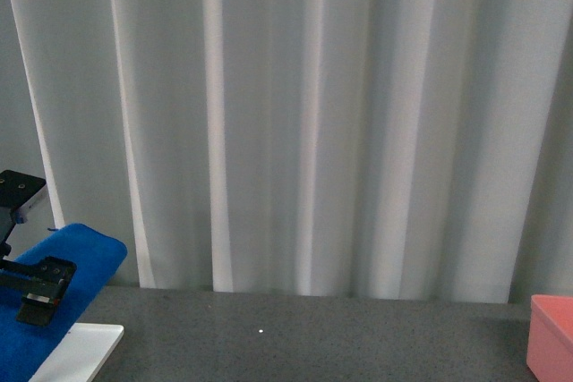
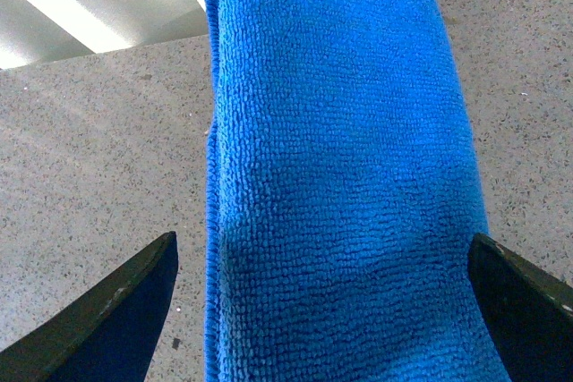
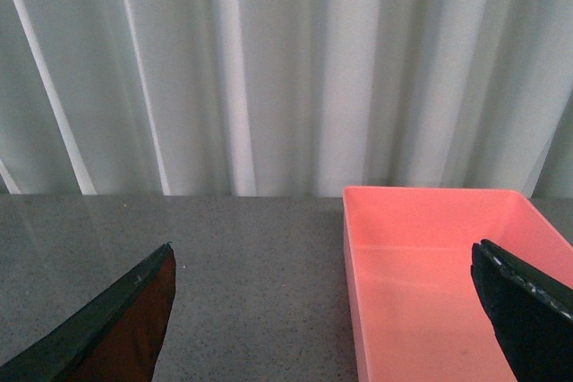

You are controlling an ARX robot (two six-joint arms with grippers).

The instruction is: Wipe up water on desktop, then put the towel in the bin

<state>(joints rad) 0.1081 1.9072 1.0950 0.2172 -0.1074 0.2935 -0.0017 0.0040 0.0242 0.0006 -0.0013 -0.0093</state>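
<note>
The bright blue towel [image 2: 340, 176] runs lengthwise between the fingers of my left gripper [image 2: 327, 310], which is open with the jaws wide on either side of the cloth and not touching it. In the front view the towel [image 1: 85, 261] is raised at the far left, with the black left arm [image 1: 38, 288] in front of it. The speckled dark grey desktop [image 1: 313, 337] lies below. My right gripper [image 3: 327, 310] is open and empty, hovering over the desktop [image 3: 224, 266] and the near left wall of the salmon-pink bin [image 3: 351, 292]. The bin [image 1: 551, 333] sits at the far right.
A flat white tray [image 1: 85, 346] lies under the towel at the front left. A white pleated curtain [image 1: 313, 114] closes off the back of the desk. A tiny bright speck [image 1: 260, 331] shows on the desktop near the middle.
</note>
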